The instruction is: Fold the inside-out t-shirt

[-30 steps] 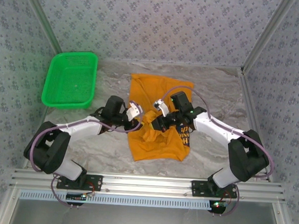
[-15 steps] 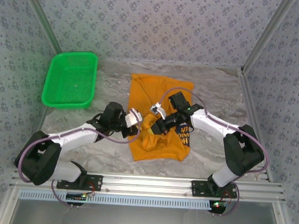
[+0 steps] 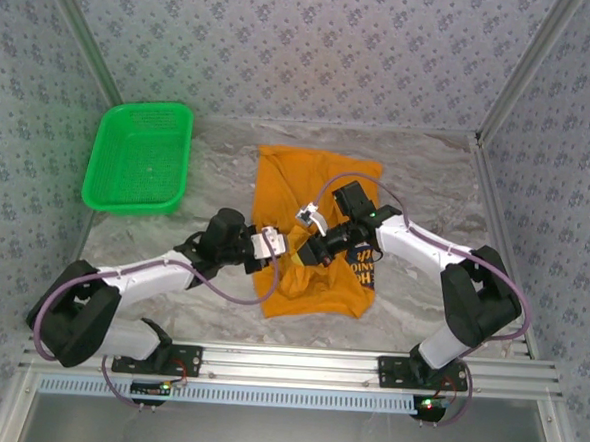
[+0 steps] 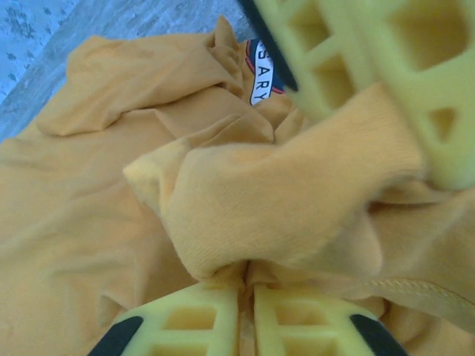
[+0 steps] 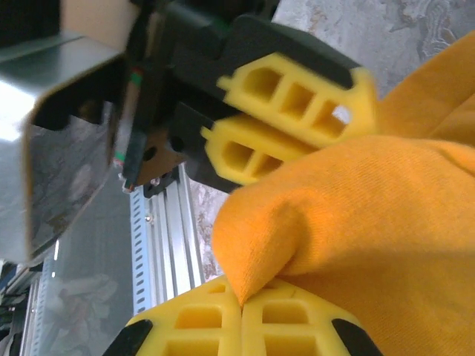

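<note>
Grippers meet at the middle of the grey marbled bench (image 3: 438, 175): left gripper (image 4: 246, 283) and right gripper (image 5: 241, 308) each clamp a bunched fold of the orange-yellow cloth t-shirt (image 3: 318, 172). Straightening appears to be under way, and it likely demands an even outward pull.

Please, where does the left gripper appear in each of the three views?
Top external: the left gripper is just left of centre, at the left edge of the orange t-shirt.
Left wrist: bottom centre, shut on a cloth fold.
Right wrist: upper centre, pinching the cloth.
Shared landmark: the orange t-shirt.
</note>
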### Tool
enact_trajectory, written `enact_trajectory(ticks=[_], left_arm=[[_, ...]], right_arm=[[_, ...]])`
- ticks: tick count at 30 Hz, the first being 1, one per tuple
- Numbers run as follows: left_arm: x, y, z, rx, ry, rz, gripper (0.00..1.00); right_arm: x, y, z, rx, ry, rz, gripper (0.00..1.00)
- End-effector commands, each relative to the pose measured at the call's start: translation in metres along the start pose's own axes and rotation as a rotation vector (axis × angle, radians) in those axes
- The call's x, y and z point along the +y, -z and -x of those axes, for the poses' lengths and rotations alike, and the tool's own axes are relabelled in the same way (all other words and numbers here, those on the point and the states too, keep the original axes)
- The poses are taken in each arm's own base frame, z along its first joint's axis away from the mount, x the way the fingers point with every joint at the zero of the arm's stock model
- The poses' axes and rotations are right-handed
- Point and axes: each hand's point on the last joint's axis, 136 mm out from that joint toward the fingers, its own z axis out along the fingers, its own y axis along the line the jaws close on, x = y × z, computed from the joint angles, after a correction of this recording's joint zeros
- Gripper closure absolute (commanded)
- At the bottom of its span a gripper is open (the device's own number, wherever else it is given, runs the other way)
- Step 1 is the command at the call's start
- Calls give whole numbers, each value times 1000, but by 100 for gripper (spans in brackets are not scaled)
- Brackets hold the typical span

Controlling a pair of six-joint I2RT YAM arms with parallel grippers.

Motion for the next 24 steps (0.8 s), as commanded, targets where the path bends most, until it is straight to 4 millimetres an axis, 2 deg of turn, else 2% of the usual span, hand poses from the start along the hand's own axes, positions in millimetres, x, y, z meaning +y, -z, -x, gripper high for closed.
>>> enact_trajectory(ticks=[1, 4, 8, 12, 14, 16, 18, 23, 24], left_arm=[[-11, 10, 16, -81, -87, -36, 92], [-20, 14, 12, -69, -84, -78, 90], [-19, 18, 3, -48, -59, -48, 88], [-5, 22, -2, -41, -1, 34, 74], [-2, 22, -7, -18, 16, 50, 71], [-2, 20, -10, -9, 31, 52, 69], [-3, 18, -11, -14, 45, 46, 59], [-9, 14, -8, -35, 51, 19, 58], [-10, 13, -7, -36, 47, 12, 57]], right_arm=[[-24, 2, -11, 23, -50, -121, 92], [-32, 6, -10, 3, -58, -159, 86], [-33, 4, -12, 5, -57, -166, 75], [-30, 2, -12, 9, -46, -165, 68], [-24, 2, -11, 3, -33, -150, 65], [-15, 1, -10, -1, -8, -127, 63], [-9, 0, -8, -2, 12, -113, 63], [-6, -3, -7, -8, 7, -96, 62], [-7, -3, -7, -11, 3, -103, 66]])
